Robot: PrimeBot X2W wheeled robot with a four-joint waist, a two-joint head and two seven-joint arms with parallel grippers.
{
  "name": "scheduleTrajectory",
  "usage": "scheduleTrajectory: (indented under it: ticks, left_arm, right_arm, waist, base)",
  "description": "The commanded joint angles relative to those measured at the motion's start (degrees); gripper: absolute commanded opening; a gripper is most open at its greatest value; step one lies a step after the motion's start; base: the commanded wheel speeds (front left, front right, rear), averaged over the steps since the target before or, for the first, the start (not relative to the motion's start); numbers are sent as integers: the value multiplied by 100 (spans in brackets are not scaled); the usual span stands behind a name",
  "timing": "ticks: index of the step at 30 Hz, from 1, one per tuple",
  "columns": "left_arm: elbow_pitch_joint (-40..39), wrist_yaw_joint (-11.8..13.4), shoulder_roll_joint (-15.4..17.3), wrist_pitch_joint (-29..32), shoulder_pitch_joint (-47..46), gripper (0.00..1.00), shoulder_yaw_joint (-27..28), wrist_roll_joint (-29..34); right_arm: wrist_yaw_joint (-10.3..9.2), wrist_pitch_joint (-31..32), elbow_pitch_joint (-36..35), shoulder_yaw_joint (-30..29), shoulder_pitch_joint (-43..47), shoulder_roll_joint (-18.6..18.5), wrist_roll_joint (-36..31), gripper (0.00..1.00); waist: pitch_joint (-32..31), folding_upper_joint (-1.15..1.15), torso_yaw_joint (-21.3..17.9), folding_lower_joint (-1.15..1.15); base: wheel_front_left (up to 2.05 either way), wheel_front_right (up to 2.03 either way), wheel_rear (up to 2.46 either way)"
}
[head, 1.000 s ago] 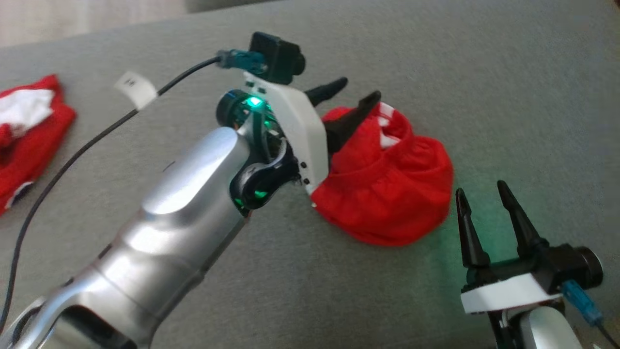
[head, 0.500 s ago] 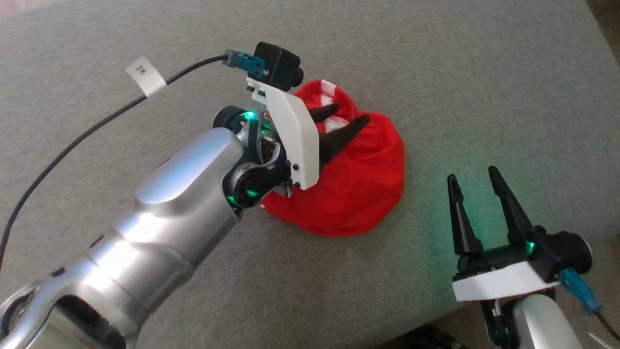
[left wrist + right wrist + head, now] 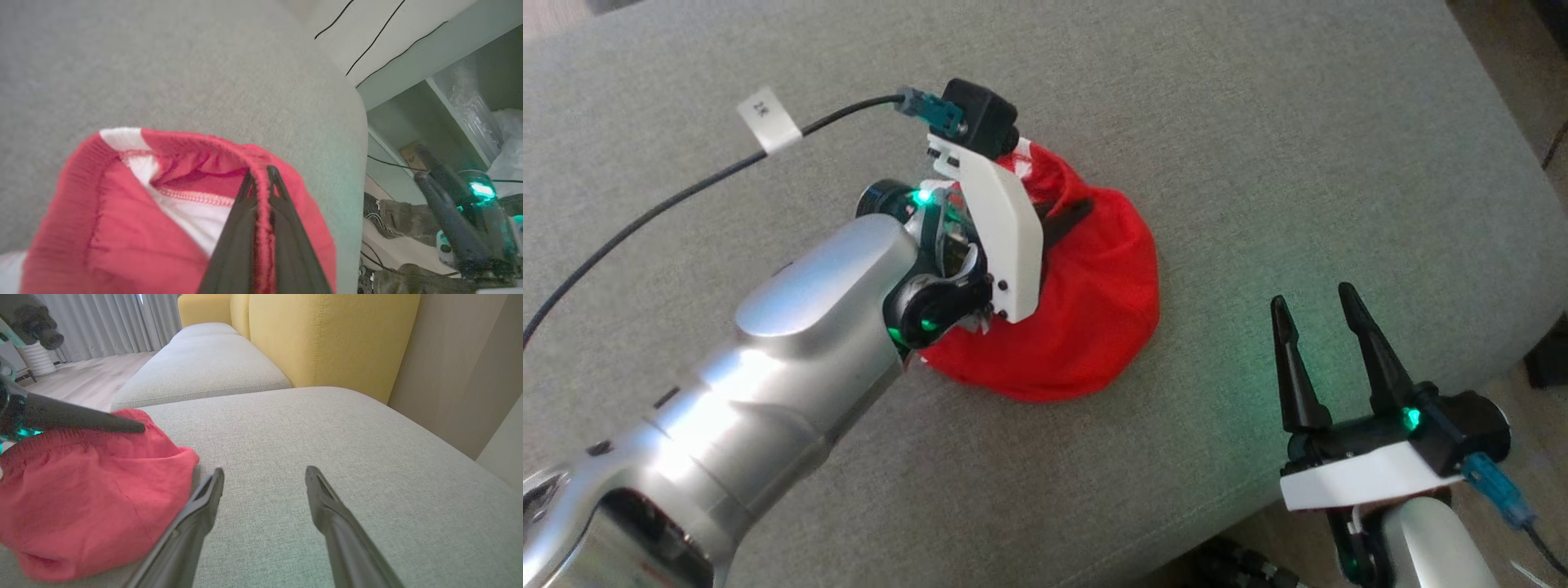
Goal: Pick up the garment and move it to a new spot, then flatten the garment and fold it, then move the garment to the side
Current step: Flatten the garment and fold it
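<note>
The garment [image 3: 1086, 318] is a crumpled red piece with white trim, bunched in a mound on the grey sofa cushion [image 3: 1298, 122]. My left gripper [image 3: 1085, 209] reaches over its top and is shut on its ribbed red hem; in the left wrist view the two dark fingers [image 3: 282, 228] pinch the hem of the garment [image 3: 135, 232] between them. My right gripper [image 3: 1311, 296] stands open to the right of the mound, apart from it. The right wrist view has that gripper [image 3: 264, 470] open over bare cushion, with the garment [image 3: 90, 498] at its left.
A black cable with a white tag [image 3: 768, 118] runs from the left wrist camera. The cushion's front edge [image 3: 1233, 531] drops off at the lower right, near my right gripper. A yellow backrest [image 3: 327, 335] stands behind. Shelves and floor cables [image 3: 412, 122] lie beyond the cushion's end.
My left gripper's fingers, spread over the garment before, have come down and shut on its hem. The head camera has shifted. My right gripper stays open.
</note>
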Motion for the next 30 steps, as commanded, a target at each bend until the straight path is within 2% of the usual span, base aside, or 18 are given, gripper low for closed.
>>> scheduleTrajectory:
  ticks: [1, 9, 12, 15, 19, 20, 24, 27, 30]
  left_arm:
    - [-278, 8, 56, -150, -444, 0, 160, 21]
    - [-863, 8, -40, -975, -1315, 0, 407, -376]
    - [-1160, 8, 36, -1207, -1492, 0, 424, -587]
    - [-1578, 8, 251, -1328, -1417, 0, 274, -746]
    - [-2153, 8, 751, -1558, -737, 0, -189, -786]
    - [-2153, 8, 751, -1558, -737, 0, -189, -786]
    - [-2371, 8, 1223, -2050, 328, 0, -809, -492]
    - [-2255, 8, 1280, -2493, 1137, 0, -1021, -296]
    - [-2050, 8, 1129, -2821, 1750, 0, -1119, -45]
  right_arm:
    - [-4, -14, -145, 107, -51, -49, 25, 100]
    - [-4, -14, -106, 119, 119, -49, -210, 100]
    - [-4, -14, -112, 57, 186, -49, -314, 100]
    - [-4, -14, -132, -20, 244, -49, -412, 100]
    - [-4, -14, -164, -136, 316, -49, -519, 100]
    - [-4, -14, -164, -136, 316, -49, -519, 100]
    - [-4, -14, -224, -335, 371, -49, -612, 100]
    - [-4, -14, -254, -434, 370, -49, -703, 100]
    - [-4, -14, -262, -504, 383, -49, -791, 100]
  waist:
    - [-96, 0, 29, 0]
    - [-827, 0, 485, 0]
    - [-1110, 0, 746, 0]
    - [-1262, 0, 1038, 0]
    - [-1328, 0, 1449, 0]
    - [-1328, 0, 1449, 0]
    - [-1253, 0, 1878, 0]
    - [-1172, 0, 2153, 0]
    - [-1151, 0, 2377, 0]
  base:
    - [0, 0, 0]
    - [0, 0, 0]
    - [0, 0, 0]
    - [0, 0, 0]
    - [0, 0, 0]
    - [0, 0, 0]
    - [0, 0, 0]
    - [0, 0, 0]
    - [0, 0, 0]
